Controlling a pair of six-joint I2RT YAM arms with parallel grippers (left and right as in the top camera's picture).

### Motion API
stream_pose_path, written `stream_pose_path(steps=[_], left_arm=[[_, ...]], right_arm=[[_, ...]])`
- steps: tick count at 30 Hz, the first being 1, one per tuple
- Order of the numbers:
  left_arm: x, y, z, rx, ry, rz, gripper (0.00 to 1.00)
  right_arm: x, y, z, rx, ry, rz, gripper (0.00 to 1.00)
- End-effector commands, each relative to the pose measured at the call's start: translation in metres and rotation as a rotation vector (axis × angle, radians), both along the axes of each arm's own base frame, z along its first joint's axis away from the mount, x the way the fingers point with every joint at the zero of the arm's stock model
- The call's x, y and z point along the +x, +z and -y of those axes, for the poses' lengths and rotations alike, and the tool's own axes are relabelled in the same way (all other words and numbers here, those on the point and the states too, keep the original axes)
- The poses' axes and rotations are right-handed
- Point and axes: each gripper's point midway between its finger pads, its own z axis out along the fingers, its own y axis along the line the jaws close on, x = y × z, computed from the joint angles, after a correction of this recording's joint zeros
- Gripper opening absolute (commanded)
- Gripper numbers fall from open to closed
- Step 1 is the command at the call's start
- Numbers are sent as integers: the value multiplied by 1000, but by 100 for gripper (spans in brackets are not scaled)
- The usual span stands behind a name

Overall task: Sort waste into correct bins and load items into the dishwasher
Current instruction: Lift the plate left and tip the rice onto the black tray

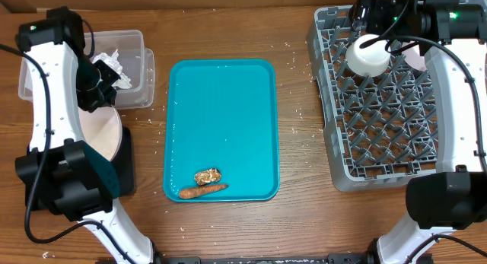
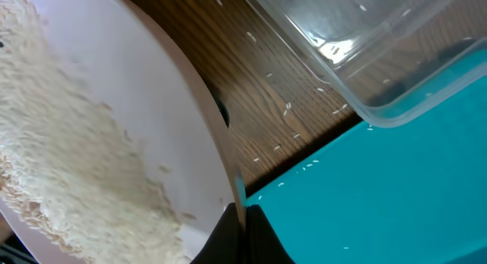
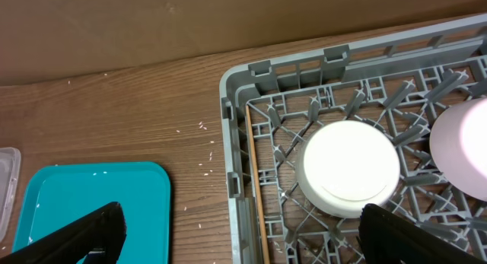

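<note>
The grey rack (image 1: 380,142) is seen at right, the teal tray (image 1: 221,112) at centre. The tilted, rice-strewn white plate (image 1: 99,135) is clamped by the left gripper (image 1: 95,93) at left. A white bowl (image 1: 368,55) is overhung by the open jaws of the right gripper (image 3: 240,218). The carrot piece (image 1: 204,191) is laid left-to-right at the tray's near end.

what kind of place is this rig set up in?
Probably a lab mock-up of a dish-clearing station, not a real kitchen: wooden table, large grey plastic dish rack, flat teal tray with food scraps, brown cardboard backdrop.
</note>
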Motion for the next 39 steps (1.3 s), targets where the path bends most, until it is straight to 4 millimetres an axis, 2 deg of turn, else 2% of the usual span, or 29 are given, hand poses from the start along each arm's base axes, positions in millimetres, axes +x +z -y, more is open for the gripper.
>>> stream_pose_path(steps=[1, 8, 13, 22, 28, 34, 39], left_arm=[[5, 16, 5, -51, -32, 75, 4], [3, 7, 7, -163, -42, 92, 4], [-3, 0, -4, -180, -27, 84, 4], [0, 8, -8, -311, -48, 172, 4], [-11, 8, -17, -326, -35, 155, 4], [-9, 18, -12, -430, -59, 226, 4], [-15, 19, -15, -470, -58, 236, 4]], right_arm=[[1, 0, 3, -2, -12, 3, 100], [1, 0, 3, -2, -12, 3, 100], [1, 0, 3, -2, -12, 3, 100], [1, 0, 3, -2, -12, 3, 100], [1, 0, 3, -2, -12, 3, 100], [1, 0, 3, -2, -12, 3, 100], [1, 0, 3, -2, -12, 3, 100]])
